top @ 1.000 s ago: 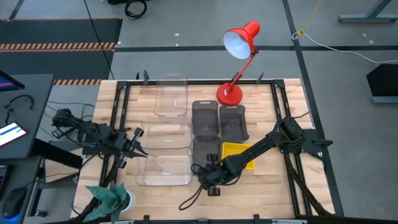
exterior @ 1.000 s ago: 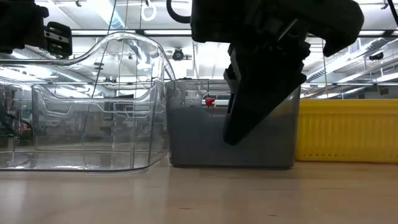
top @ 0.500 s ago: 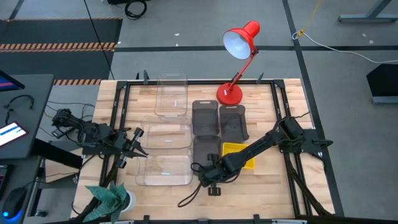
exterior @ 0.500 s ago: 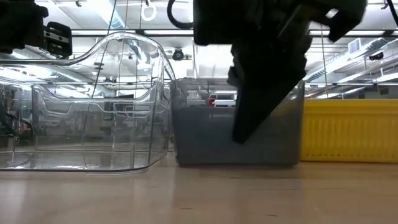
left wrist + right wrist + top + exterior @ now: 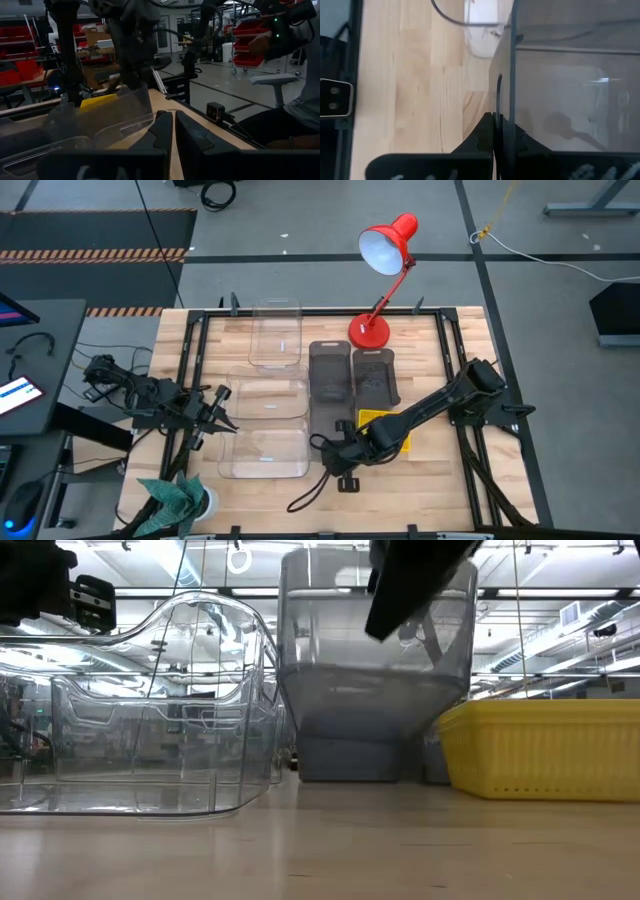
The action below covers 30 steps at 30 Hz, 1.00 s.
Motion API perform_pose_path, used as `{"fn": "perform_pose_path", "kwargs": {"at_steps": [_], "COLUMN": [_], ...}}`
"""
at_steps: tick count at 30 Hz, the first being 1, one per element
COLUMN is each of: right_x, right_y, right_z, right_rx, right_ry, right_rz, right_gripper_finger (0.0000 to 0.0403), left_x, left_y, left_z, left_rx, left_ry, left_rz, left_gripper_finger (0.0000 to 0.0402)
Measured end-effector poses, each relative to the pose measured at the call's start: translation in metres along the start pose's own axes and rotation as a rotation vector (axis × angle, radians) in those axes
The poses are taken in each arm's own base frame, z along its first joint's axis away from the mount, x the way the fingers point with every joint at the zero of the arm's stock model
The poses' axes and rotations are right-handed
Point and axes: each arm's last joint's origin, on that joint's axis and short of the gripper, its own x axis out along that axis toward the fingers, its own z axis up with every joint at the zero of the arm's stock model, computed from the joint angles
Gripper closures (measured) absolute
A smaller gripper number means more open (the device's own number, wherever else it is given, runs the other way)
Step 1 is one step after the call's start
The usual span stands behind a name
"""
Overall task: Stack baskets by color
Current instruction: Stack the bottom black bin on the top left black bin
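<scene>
My right gripper (image 5: 343,452) is shut on a dark grey basket (image 5: 333,420) near the table's front middle. In the low view that basket (image 5: 375,650) hangs tilted above the table. Two more dark grey baskets (image 5: 330,368) (image 5: 375,375) lie behind it. A yellow basket (image 5: 388,430) rests on its bottom beside it, under my right arm. Three clear baskets (image 5: 275,335) (image 5: 268,398) (image 5: 265,452) lie in a row on the left. My left gripper (image 5: 218,412) waits at the table's left edge, fingers together and touching nothing. My right gripper pinches the grey basket's near end wall (image 5: 505,100), one finger inside the basket and one outside. The fingers slant down at it from the table's near right. The basket is lifted clear of the table and hangs tilted.
A red desk lamp (image 5: 380,260) stands at the far middle, its base (image 5: 368,332) right behind the grey baskets. A green plant in a white pot stands at the near left corner, and a black cable (image 5: 312,492) trails near the front edge. Black rails (image 5: 190,360) frame the tabletop.
My right gripper has risen with the grey basket. The basket, which stood on the table a second ago, has come up clear of it and tipped. The yellow basket and another grey one behind it now show in the low view.
</scene>
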Motion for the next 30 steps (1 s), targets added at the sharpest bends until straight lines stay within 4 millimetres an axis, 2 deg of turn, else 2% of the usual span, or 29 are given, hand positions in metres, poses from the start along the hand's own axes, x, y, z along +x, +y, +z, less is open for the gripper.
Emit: {"fn": "perform_pose_path", "kwargs": {"at_steps": [7, 19, 24, 30], "right_x": [-0.017, -0.075, -0.075, -0.064], "right_y": [0.001, -0.008, -0.022, -0.051], "right_z": [-0.002, -0.001, 0.002, 0.006], "right_rx": [-0.022, -0.101, -0.167, -0.207], "right_ry": [-0.010, -0.133, -0.112, -0.046], "right_rz": [-0.010, -0.074, -0.125, -0.166], "right_gripper_finger": [0.0400, 0.0400, 0.0400, 0.0400], "left_x": [0.000, 0.000, 0.000, 0.000], "left_y": [0.000, 0.000, 0.000, 0.000], "left_z": [0.000, 0.000, 0.000, 0.000], "left_rx": [0.000, 0.000, 0.000, 0.000], "left_ry": [0.000, 0.000, 0.000, 0.000], "left_rz": [0.000, 0.000, 0.000, 0.000], "left_gripper_finger": [0.0370, 0.0378, 0.0374, 0.0368]}}
